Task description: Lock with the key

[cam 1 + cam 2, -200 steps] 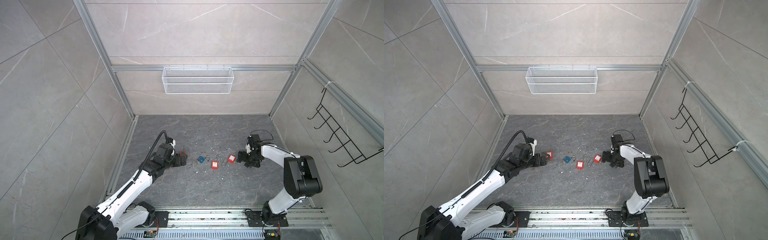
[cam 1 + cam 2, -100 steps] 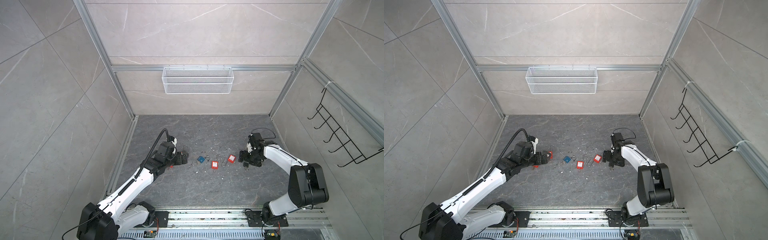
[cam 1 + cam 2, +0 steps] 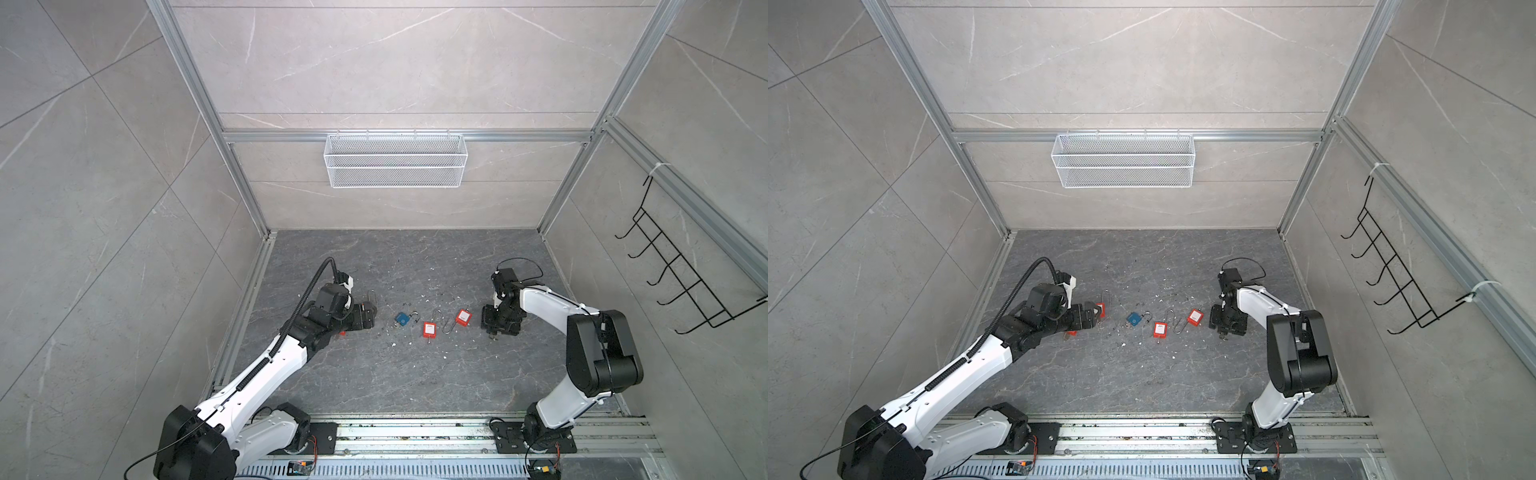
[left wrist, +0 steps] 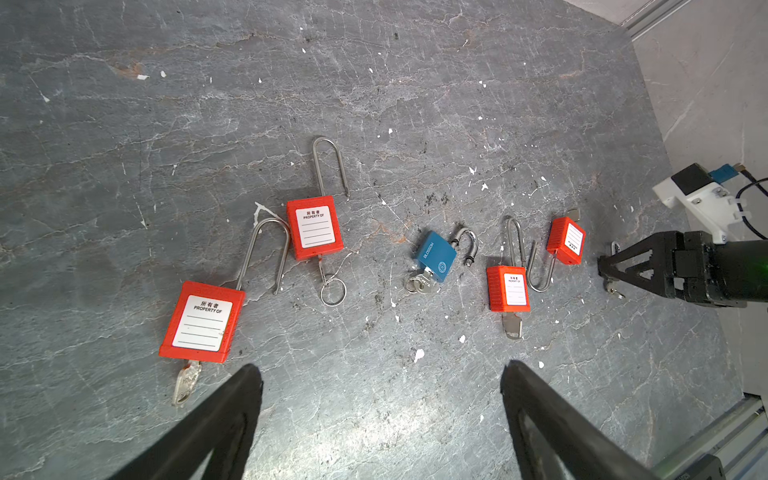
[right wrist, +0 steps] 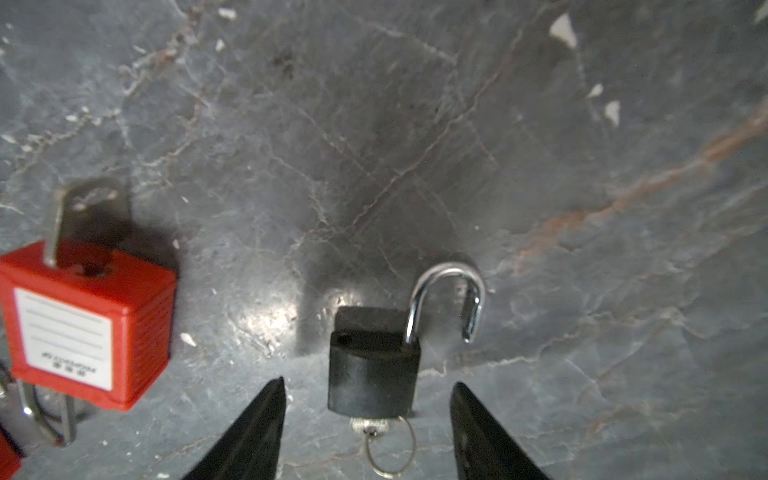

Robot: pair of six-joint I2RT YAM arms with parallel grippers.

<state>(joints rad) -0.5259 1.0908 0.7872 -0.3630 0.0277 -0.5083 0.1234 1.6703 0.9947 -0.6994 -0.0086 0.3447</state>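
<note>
A small black padlock lies on the dark stone floor with its silver shackle swung open. A key with a wire ring sticks out of its base. My right gripper is open, one finger on each side of the padlock body, with a gap on both sides. In both top views the right gripper points down at the floor and hides this padlock. My left gripper is open and holds nothing, low over bare floor beside a red padlock.
Several red padlocks with keys, such as one and another, lie in a row with a blue padlock between the arms. A white wire basket hangs on the back wall. A black hook rack is on the right wall.
The left gripper has edged a little to the right. The right arm's elbow has shifted and its gripper has moved a little, now over the black padlock.
</note>
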